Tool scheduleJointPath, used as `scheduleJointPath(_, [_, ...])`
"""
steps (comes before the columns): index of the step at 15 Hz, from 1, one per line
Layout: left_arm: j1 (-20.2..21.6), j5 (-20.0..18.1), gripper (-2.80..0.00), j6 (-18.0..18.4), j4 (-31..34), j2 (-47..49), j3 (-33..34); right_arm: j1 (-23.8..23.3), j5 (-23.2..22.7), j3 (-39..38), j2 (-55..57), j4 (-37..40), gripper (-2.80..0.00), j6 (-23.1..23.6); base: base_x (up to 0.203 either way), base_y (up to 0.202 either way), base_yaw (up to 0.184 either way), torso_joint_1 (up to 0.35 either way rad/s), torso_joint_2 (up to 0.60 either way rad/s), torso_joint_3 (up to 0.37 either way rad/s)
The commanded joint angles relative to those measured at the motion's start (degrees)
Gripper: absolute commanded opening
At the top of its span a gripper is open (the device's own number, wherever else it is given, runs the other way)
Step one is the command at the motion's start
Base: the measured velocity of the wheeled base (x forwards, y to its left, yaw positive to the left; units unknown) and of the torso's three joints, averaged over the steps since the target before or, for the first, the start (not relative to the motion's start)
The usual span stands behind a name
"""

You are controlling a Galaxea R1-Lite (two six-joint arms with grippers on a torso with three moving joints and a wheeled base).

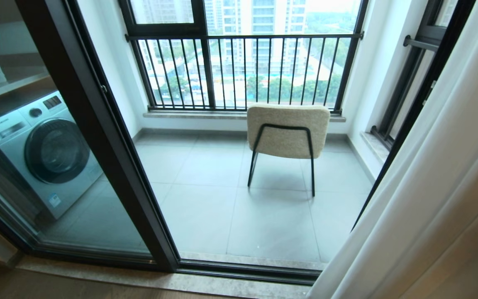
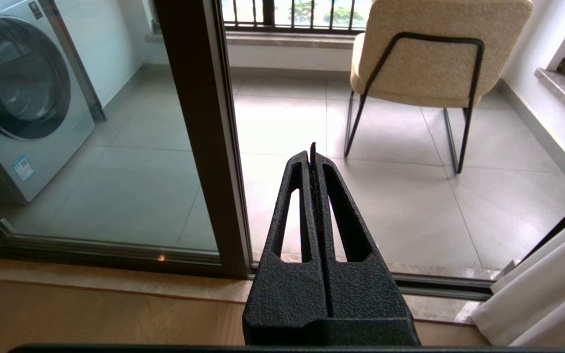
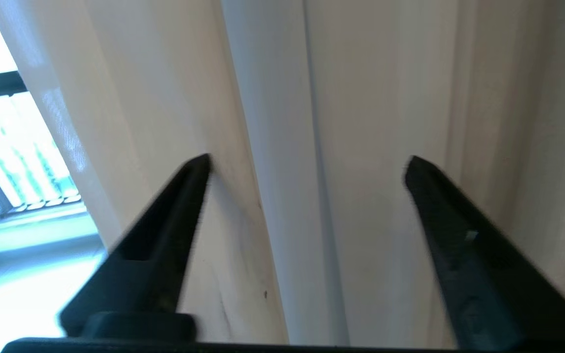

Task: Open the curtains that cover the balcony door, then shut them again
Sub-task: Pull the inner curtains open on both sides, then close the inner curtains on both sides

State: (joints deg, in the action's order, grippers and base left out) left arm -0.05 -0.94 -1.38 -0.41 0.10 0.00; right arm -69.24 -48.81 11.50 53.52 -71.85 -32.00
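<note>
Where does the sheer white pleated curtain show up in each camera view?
Head view: the sheer white pleated curtain hangs along the right edge.
Left wrist view: only its bottom shows, lower right corner.
Right wrist view: its folds fill the frame beyond the open right gripper.
Shared landmark: the black-framed balcony door.

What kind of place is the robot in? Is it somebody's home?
Most likely a flat high up, looking out onto a balcony. A silver front-loading washing machine stands behind the black-framed sliding glass balcony door, a beige cushioned chair with thin black legs faces a black vertical-bar railing, and tall buildings show beyond.
</note>
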Motion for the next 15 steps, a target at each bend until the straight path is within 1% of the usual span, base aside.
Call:
scheduleJointPath(1, [0.04,-0.03,-2.80,-0.03,-0.02,-0.01,0.00,-0.01,1.35,-0.56,-2.56,-0.43,-2.80,-0.17,0.000,0.000,0.000,0.000,0.00,0.000])
scheduleJointPath(3, [0.02,-0.03,-2.80,-0.03,-0.02,-0.01,0.00,-0.01,3.16,-0.73,-3.64,-0.39,-2.80,-0.15,0.000,0.000,0.000,0.000,0.00,0.000])
scheduleJointPath(4, [0.05,-0.03,-2.80,-0.03,-0.02,-0.01,0.00,-0.01,4.85,-0.83,-4.32,-0.33,-2.80,-0.09,0.000,0.000,0.000,0.000,0.00,0.000])
scheduleJointPath(6, [0.05,-0.03,-2.80,-0.03,-0.02,-0.01,0.00,0.24,7.25,-0.97,-5.21,0.12,-2.80,2.27,0.000,0.000,0.000,0.000,0.00,0.000])
scheduleJointPath(8, [0.05,-0.03,-2.80,-0.03,-0.02,-0.01,0.00,2.76,11.80,-0.94,-5.19,0.29,-2.80,5.51,0.000,0.000,0.000,0.000,0.00,0.000])
scheduleJointPath(10, [-0.04,-0.03,-2.80,-0.03,-0.02,-0.01,0.00,6.71,15.83,-0.93,-5.10,0.63,-2.80,9.43,0.000,0.000,0.000,0.000,0.00,0.000])
scheduleJointPath(12, [0.04,-0.03,-2.80,-0.03,-0.02,-0.01,0.00,12.17,20.13,-1.13,-5.17,1.85,-2.80,13.25,0.000,0.000,0.000,0.000,0.00,0.000])
scheduleJointPath(15, [0.04,-0.03,-2.80,-0.03,-0.02,-0.01,0.00,23.82,28.86,-1.38,-5.21,3.95,-2.80,20.51,0.000,0.000,0.000,0.000,0.00,0.000])
